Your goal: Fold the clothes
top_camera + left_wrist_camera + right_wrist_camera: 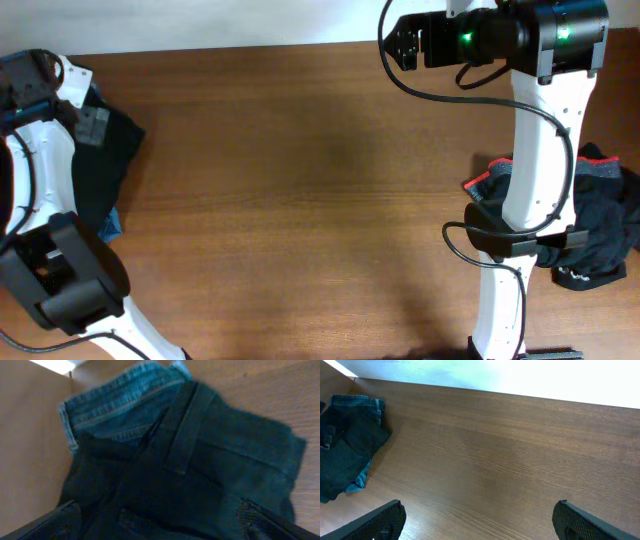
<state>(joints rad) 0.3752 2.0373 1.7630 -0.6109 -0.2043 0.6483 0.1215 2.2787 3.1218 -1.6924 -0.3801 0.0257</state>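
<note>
Left gripper [160, 522], jaws wide and empty, above dark trousers [215, 465] stacked on blue jeans [112, 402] at table's left edge; right gripper [479, 519], equally wide and empty, over wooden table [510, 450]; crumpled dark clothes [603, 235] right.

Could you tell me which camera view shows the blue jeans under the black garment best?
The left wrist view: the blue jeans show at upper left, waistband and stitching clear, partly under the black garment. The right wrist view shows the jeans small at far left; overhead shows only a blue sliver.
</note>
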